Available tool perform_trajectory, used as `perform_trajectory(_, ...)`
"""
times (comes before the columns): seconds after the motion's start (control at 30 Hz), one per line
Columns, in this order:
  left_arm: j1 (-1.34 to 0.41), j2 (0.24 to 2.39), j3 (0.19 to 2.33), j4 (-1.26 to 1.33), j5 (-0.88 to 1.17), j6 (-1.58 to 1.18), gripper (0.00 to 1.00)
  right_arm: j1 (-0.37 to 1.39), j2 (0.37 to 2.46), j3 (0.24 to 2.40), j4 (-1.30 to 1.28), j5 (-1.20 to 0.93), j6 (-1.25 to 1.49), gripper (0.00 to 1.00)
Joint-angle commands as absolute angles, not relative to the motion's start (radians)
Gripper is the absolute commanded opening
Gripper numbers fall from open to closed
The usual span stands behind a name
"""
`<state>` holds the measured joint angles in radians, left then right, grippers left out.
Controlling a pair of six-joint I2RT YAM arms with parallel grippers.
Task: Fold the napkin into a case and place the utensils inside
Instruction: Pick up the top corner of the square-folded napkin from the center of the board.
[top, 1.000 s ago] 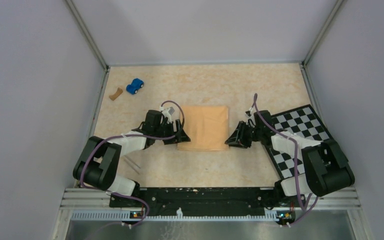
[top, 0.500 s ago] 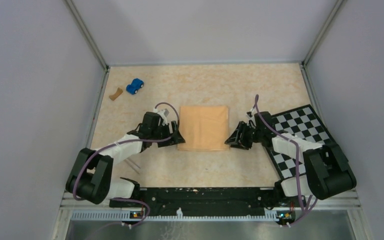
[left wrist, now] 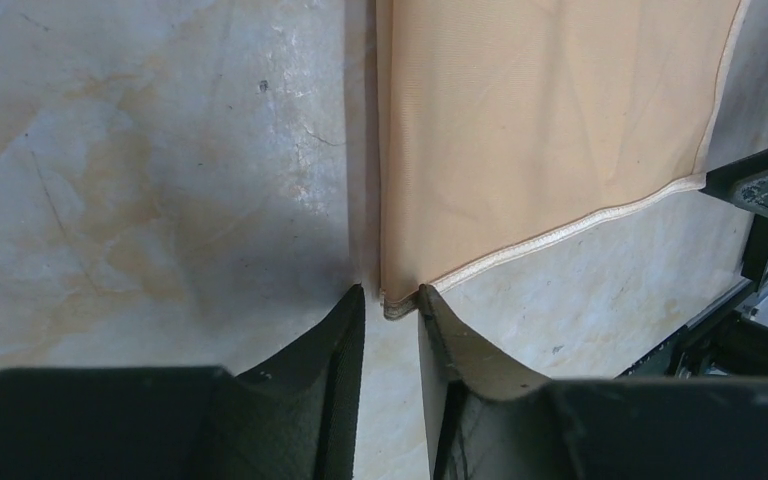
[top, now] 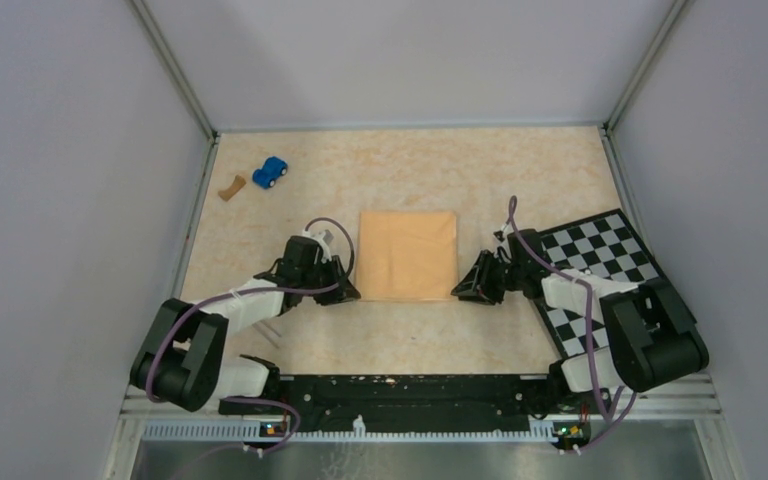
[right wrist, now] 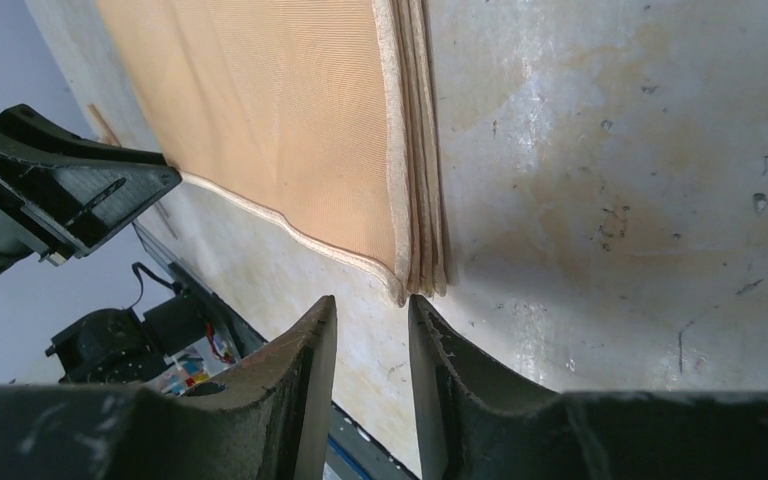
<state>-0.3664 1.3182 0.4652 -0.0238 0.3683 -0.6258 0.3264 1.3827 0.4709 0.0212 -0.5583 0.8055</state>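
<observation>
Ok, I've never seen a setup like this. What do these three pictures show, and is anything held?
Two robot arms are bolted at the near edge of the table. One picture looks down from above; the other two come from wrist cameras, black fingers at the bottom. On the table lie a folded tan napkin, a checkerboard, a blue toy car and a brown scrap. The left gripper and the right gripper each sit at a near corner of the napkin, jaws slightly apart; whether they pinch it is unclear.
</observation>
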Motion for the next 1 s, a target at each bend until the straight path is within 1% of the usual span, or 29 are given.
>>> perform_trajectory(0.0,-0.372,1.329,0.433,-0.007,0.371,-0.626,0.31,0.336,1.4,0.464,0.08,-0.571,0.814,0.32)
perform_trajectory(0.2,-0.378,1.339,0.43,0.028,0.377,-0.624,0.3,0.336,1.411,0.463,0.1,-0.583,0.823,0.3)
perform_trajectory(0.53,-0.393,1.339,0.428,0.039,0.383,-0.629,0.28,0.337,1.44,0.441,0.149,-0.591,0.848,0.31)
perform_trajectory(0.67,-0.395,1.333,0.426,0.037,0.38,-0.628,0.28,0.336,1.441,0.444,0.161,-0.586,0.855,0.3)
perform_trajectory(0.73,-0.397,1.333,0.426,0.037,0.378,-0.627,0.27,0.336,1.44,0.454,0.151,-0.577,0.849,0.25)
perform_trajectory(0.77,-0.397,1.333,0.426,0.037,0.379,-0.629,0.27,0.336,1.442,0.461,0.142,-0.573,0.843,0.21)
perform_trajectory(0.83,-0.399,1.333,0.428,0.037,0.38,-0.628,0.27,0.336,1.444,0.474,0.129,-0.572,0.833,0.07)
perform_trajectory(0.87,-0.399,1.332,0.428,0.033,0.378,-0.627,0.29,0.336,1.443,0.483,0.121,-0.572,0.825,0.0)
perform_trajectory(0.97,-0.399,1.304,0.432,0.009,0.378,-0.626,0.41,0.34,1.44,0.515,0.087,-0.575,0.798,0.0)
